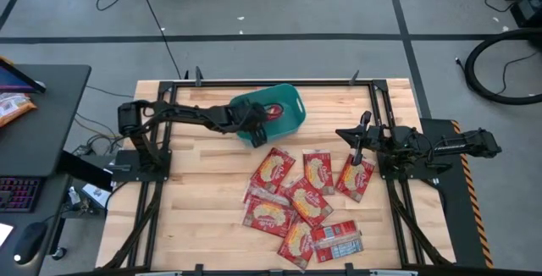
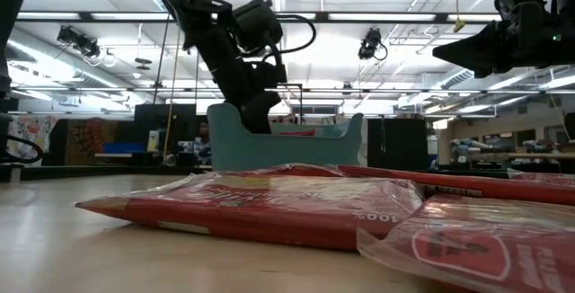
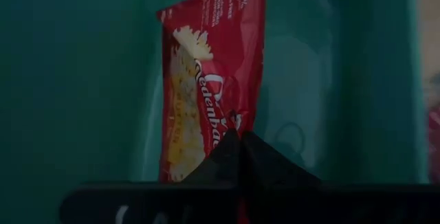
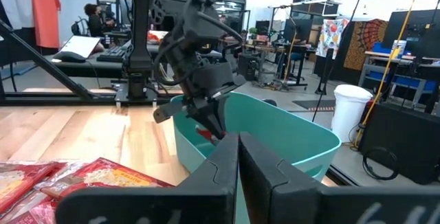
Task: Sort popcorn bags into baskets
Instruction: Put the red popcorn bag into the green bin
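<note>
My left gripper [image 1: 257,128] reaches over the teal-blue basket [image 1: 292,100] at the table's far middle and is shut on a red popcorn bag [image 3: 206,66]. In the low view it dips behind the basket's wall [image 2: 296,149]. Several more red bags [image 1: 296,200] lie overlapping on the wood near the table's middle and near edge. One of them shows its grey-white back [image 1: 339,244]. My right gripper [image 1: 356,140] waits shut at the table's right side, above a bag [image 1: 356,177]. My left gripper pinches the popcorn bag between its two fingers at one short end [image 3: 230,117], coming from above and pointing down into the basket. The bag hangs below the fingers inside the basket's walls [image 3: 82,80]. Whether its lower end touches the floor, I cannot tell.
The arms' metal frame rails [image 1: 254,81] run round the wooden table. The bag pile fills the middle and near right. Bare wood [image 1: 195,191] lies on the near left. A desk with a keyboard [image 1: 21,195] stands off the table's left side.
</note>
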You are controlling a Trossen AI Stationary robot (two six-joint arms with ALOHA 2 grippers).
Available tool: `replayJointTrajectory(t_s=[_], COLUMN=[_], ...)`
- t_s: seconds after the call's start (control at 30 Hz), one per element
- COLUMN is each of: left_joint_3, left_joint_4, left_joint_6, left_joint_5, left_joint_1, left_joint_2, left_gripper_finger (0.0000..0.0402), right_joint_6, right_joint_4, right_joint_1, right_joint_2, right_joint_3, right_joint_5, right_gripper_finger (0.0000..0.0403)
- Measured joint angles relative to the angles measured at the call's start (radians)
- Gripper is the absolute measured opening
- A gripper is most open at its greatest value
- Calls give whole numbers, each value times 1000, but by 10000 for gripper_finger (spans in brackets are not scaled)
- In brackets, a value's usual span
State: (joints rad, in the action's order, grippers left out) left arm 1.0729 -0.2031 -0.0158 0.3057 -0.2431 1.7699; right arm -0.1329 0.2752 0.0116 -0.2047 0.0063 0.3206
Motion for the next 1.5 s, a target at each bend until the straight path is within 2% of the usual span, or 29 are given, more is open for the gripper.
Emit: replayJointTrajectory(t_s=[0.2, 0.33, 0.5, 0.63, 0.8, 1.07, 1.23, 1.5], left_joint_3=[0, 1, 56, 61, 61, 77, 220, 445], left_joint_4=[3, -3, -19, 2, 18, 57, -65, -219], left_joint_6=[0, 2, 82, 126, -20, -166, -251, -400], left_joint_5=[-4, -8, -102, -148, -154, -27, 75, 95], left_joint_1=[12, 19, 29, 100, 220, 393, 447, 455], left_joint_2=[0, -8, -71, -101, -79, 29, 138, 302], left_gripper_finger=[36, 71, 111, 117, 118, 119, 119, 119], right_joint_6=[0, 0, 0, 0, 0, 0, 0, 0], right_joint_4=[0, 0, 0, 0, 0, 1, 2, 19], right_joint_1=[0, 0, 0, 0, 0, 0, 0, 0], right_joint_2=[0, 0, 0, 0, 0, 0, 0, -2], right_joint_3=[0, 0, 0, 0, 0, 0, 0, 0], right_joint_5=[0, 0, 0, 0, 0, 0, 0, 0], right_gripper_finger=[20, 20, 20, 20, 20, 20, 20, 20])
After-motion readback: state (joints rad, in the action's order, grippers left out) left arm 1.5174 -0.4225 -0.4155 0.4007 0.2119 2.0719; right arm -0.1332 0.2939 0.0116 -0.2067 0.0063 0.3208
